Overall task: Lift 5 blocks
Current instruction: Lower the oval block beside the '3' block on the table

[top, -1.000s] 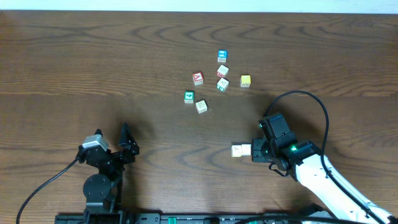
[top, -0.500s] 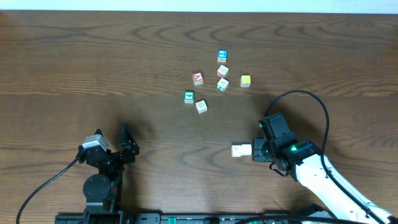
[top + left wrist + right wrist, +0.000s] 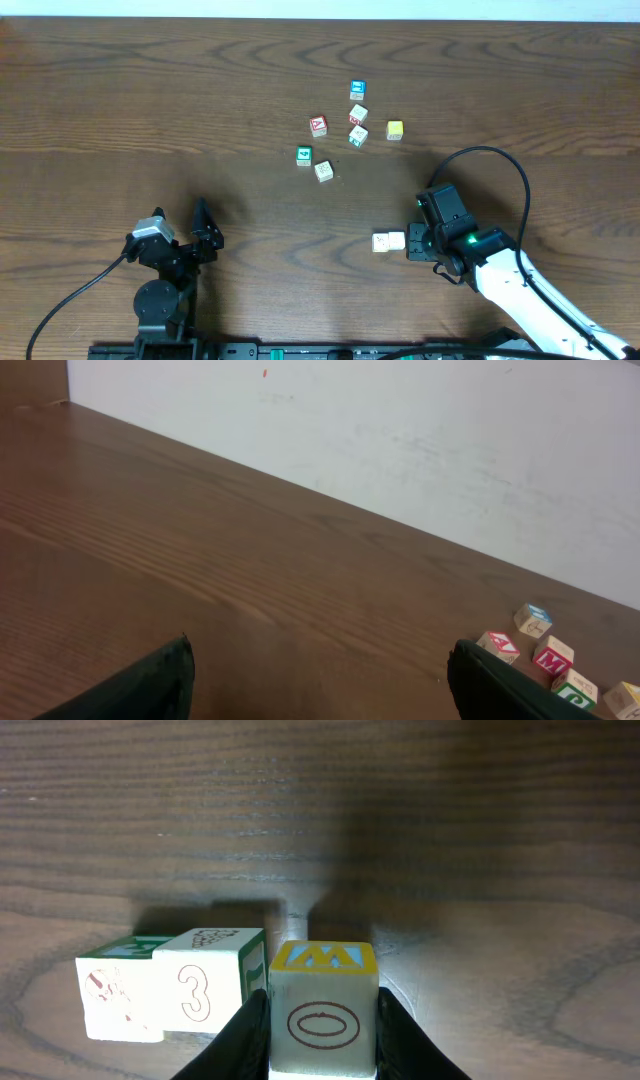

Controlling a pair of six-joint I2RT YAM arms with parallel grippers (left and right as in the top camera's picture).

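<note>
Nothing has shifted against the earlier overhead views: both arms and every cube lie where they lay. We list the parts from largest to smallest.

1. Table (image 3: 120, 100): dark wood grain fills the overhead frame.
2. Right arm (image 3: 520, 290): white, it enters from the lower right corner of the overhead frame.
3. Left arm (image 3: 160, 290): black, it sits at the lower left, well apart from all the cubes.
4. Left gripper (image 3: 208, 232): the jaws stand wide with only bare table between them. In the left wrist view their tips sit at the bottom edge.
5. Right gripper (image 3: 323, 1020): the jaws are narrow and clamp the held block (image 3: 323, 1010) on its left and right faces. This block lies right of centre in the lower half of the overhead frame. Its front face is cream with a red O and its top face is yellow-edged with a yellow W. We cannot tell whether it is clear of the table.
6. Block marked 3 (image 3: 195, 995): cream, it lies just beside the held block on its left side in the frame.
7. Cluster, upper centre of the overhead frame:
   - yellow block (image 3: 394, 130) at the right
   - upper cream block (image 3: 358, 114)
   - middle cream block (image 3: 357, 135)
   - lower cream block (image 3: 323, 171)
   - blue cube (image 3: 357, 91) at the top
   - red cube (image 3: 318, 126)
   - green cube (image 3: 304, 156)
</note>
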